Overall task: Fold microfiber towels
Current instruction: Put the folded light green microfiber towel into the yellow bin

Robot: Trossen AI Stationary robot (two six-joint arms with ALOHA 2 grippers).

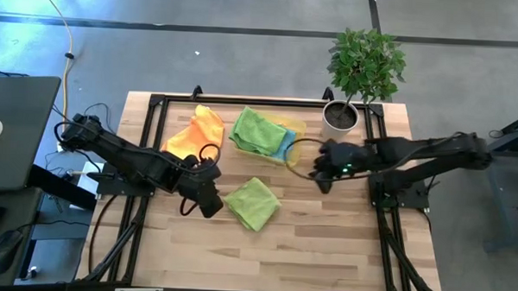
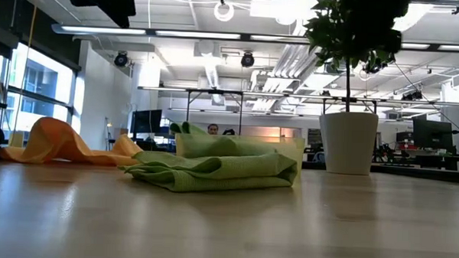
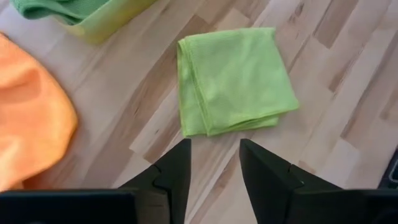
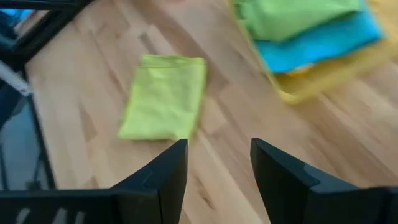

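Observation:
A folded light green towel [image 1: 253,203] [image 3: 233,81] [image 4: 165,96] lies flat on the wooden table near its middle. An orange towel [image 1: 197,132] [image 3: 31,118] lies crumpled at the far left. In the yellow tray [image 1: 294,128] [image 4: 329,78] another green towel [image 1: 255,131] [image 4: 292,15] rests on a teal one [image 4: 317,40]. My left gripper [image 1: 207,204] [image 3: 214,146] hangs open above the table just left of the folded towel. My right gripper [image 1: 325,178] [image 4: 217,146] hovers open to the right of the tray, clear of everything.
A potted plant in a white pot [image 1: 340,118] [image 2: 349,141] stands at the far right corner, close behind my right arm. Bare tabletop [image 1: 264,258] stretches across the near half. A dark metal frame [image 1: 157,103] borders the table.

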